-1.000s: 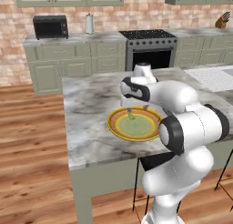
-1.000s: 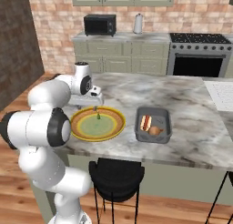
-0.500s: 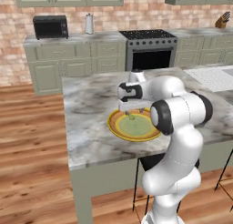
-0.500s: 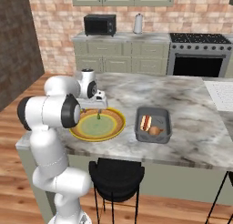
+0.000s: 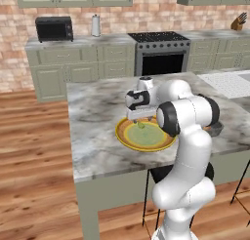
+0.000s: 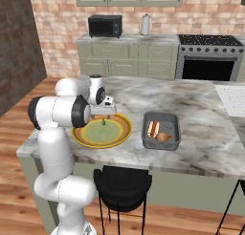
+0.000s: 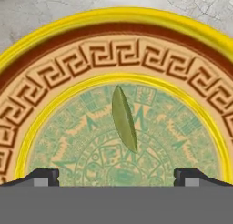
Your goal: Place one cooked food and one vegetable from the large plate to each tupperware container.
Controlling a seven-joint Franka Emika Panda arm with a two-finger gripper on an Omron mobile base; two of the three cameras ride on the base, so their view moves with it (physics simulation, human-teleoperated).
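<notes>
On the marble island counter (image 6: 206, 133) of the kitchen, the white arm's gripper (image 7: 116, 174) hangs low over the large plate (image 6: 119, 133), jaws spread wide and holding nothing. A slim green vegetable (image 7: 124, 118) lies in the plate's pale green centre, between the two dark fingertips (image 7: 43, 175) as the hand camera looks down. Just beside the plate, toward the stove side, sits the dark grey tupperware container (image 6: 173, 138), holding a hot dog (image 6: 153, 128) and a round brownish item (image 6: 162, 137). The plate (image 5: 124, 136) lies near the counter's front edge.
</notes>
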